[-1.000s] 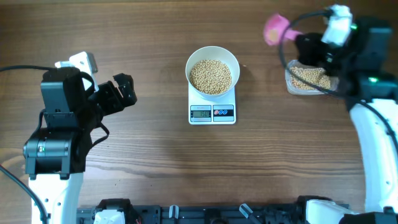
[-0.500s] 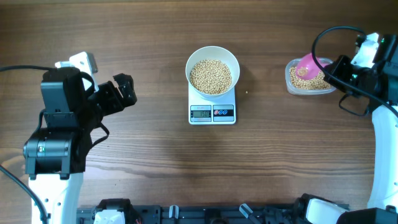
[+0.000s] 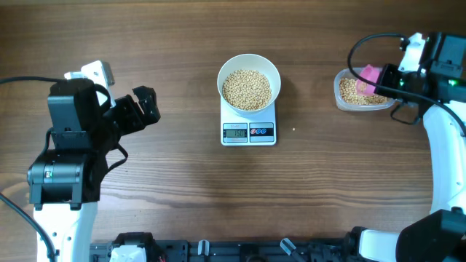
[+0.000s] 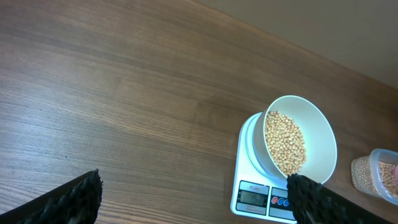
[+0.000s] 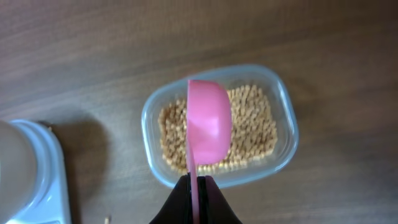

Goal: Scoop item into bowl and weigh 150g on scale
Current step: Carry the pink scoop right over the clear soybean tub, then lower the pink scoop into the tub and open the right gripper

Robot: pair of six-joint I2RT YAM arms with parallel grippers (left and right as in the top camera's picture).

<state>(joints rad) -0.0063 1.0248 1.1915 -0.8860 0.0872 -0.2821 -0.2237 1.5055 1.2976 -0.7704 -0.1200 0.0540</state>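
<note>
Lit brightly and evenly from above, with soft, matte light on the wooden table [image 3: 182, 196]. Only a faint, diffuse shadow hugging the scale [image 3: 249, 132] in the overhead view. Sharp throughout overhead and from the left wrist. Softer from the right wrist: blurred at the scale, dim shadow just right of it, dull sheen on the pink scoop [image 5: 208, 121] farther right.

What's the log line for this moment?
left gripper: open, empty | right gripper: shut on pink scoop over tub | bowl: beans, on scale
</note>
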